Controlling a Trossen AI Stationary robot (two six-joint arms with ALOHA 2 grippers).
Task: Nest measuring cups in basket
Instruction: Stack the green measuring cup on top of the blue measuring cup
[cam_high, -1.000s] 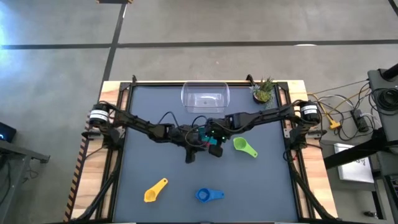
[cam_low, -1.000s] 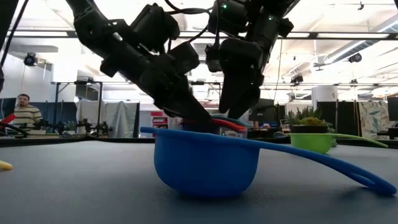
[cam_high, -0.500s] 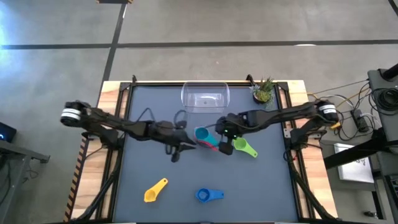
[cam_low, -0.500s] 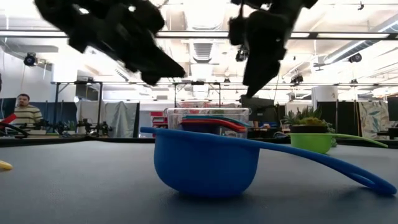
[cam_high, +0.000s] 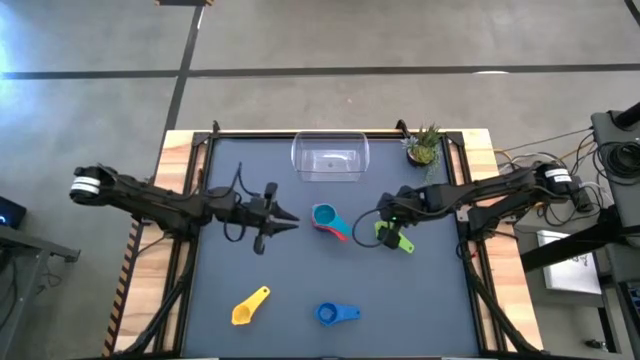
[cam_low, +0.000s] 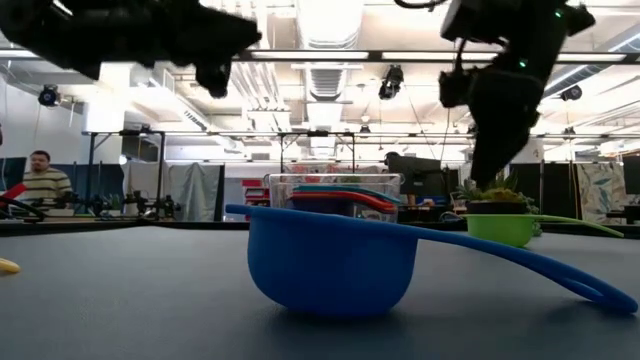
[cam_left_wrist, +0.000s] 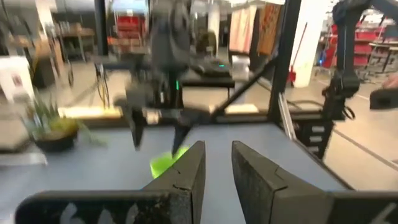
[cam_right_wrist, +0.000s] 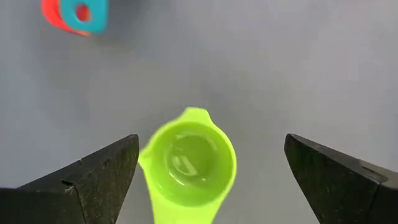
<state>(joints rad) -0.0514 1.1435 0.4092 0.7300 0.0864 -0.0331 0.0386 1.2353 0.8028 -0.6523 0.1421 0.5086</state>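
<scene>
The right gripper (cam_right_wrist: 211, 180) hangs over the green cup (cam_right_wrist: 188, 162), fingers spread wide, gripping nothing; the left gripper (cam_high: 283, 217), fingers nearly together and empty, sits left of the teal cup (cam_high: 324, 216) nested on red; the basket (cam_high: 331, 156) stands behind them.

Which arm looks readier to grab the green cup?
The right one, probably. Its pincer hangs wide open directly over the green cup. The left pincer sits across the table, nearly closed and empty.
</scene>
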